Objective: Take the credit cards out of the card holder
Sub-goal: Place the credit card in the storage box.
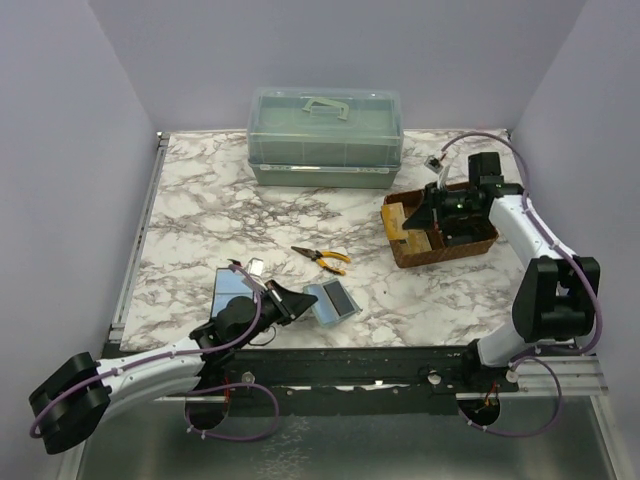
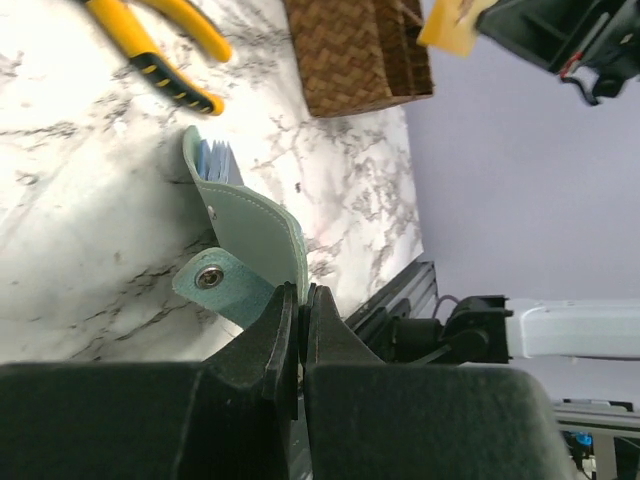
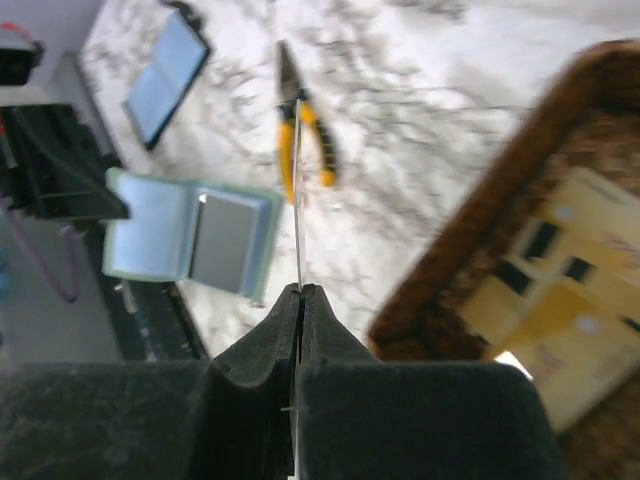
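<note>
Card holder point(image 1: 330, 301), pale teal and leathery with a metal snap tab, stands open near the bench's near edge, its flap clamped in the left gripper point(image 2: 301, 295). Toward the right edge, the right gripper point(image 3: 300, 292) pinches a thin credit card point(image 3: 298, 200) (seen edge-on) by the brown woven tray point(image 1: 400, 245).

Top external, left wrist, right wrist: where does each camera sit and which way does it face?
Top external: above and behind the bases, looking down on the table; both arms show.
Left wrist: low over the table, facing rightward; left gripper shut on the card holder.
Right wrist: over the woven tray, facing leftward; right gripper shut on an edge-on credit card.
Shared: both wrist views show the pliers and the card holder.
</note>
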You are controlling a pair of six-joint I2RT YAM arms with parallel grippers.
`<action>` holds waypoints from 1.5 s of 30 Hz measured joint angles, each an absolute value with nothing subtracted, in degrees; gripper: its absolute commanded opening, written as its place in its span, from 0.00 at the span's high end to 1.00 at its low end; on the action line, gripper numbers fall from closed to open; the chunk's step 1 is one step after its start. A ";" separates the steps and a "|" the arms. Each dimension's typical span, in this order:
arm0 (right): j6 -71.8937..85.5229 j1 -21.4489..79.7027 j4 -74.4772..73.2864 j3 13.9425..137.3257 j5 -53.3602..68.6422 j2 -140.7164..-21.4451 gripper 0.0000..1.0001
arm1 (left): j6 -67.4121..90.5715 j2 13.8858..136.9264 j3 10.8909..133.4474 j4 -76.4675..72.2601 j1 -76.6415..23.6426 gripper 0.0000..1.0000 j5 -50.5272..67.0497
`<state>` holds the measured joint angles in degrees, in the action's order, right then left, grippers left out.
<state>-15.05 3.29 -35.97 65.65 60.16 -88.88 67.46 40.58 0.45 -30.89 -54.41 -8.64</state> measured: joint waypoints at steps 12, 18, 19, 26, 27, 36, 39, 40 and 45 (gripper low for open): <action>-22.83 0.16 -43.16 77.36 37.54 -96.90 1.00 | 67.88 41.39 0.45 -23.64 -53.23 1.00 -8.88; -23.14 0.16 -45.21 77.54 33.91 -101.27 1.00 | 67.92 40.86 0.45 -19.44 -53.21 1.00 -9.34; -23.18 0.16 -45.60 77.65 33.85 -101.93 1.00 | 67.94 40.86 0.45 -18.83 -53.21 1.00 -9.45; -23.57 0.19 -47.07 77.97 33.67 -103.72 0.85 | 69.56 40.86 0.45 -13.52 -53.21 1.00 -10.83; -23.57 0.21 -47.27 78.30 33.63 -103.88 0.81 | 69.89 40.88 0.49 -12.36 -53.19 1.00 -11.14; -22.74 0.21 -46.54 79.61 30.13 -104.36 0.65 | 74.37 42.85 6.11 0.82 -53.21 0.78 -13.56; -22.52 0.38 -46.48 79.70 29.50 -103.57 0.63 | 75.05 44.73 8.14 3.44 -53.21 0.73 -13.98; -22.52 0.36 -46.46 79.75 29.45 -102.96 0.62 | 75.29 45.56 8.93 4.51 -53.21 0.71 -14.11; -23.11 0.30 -46.02 79.37 35.51 -96.49 0.59 | 75.99 47.42 12.62 10.09 -53.21 0.59 -15.75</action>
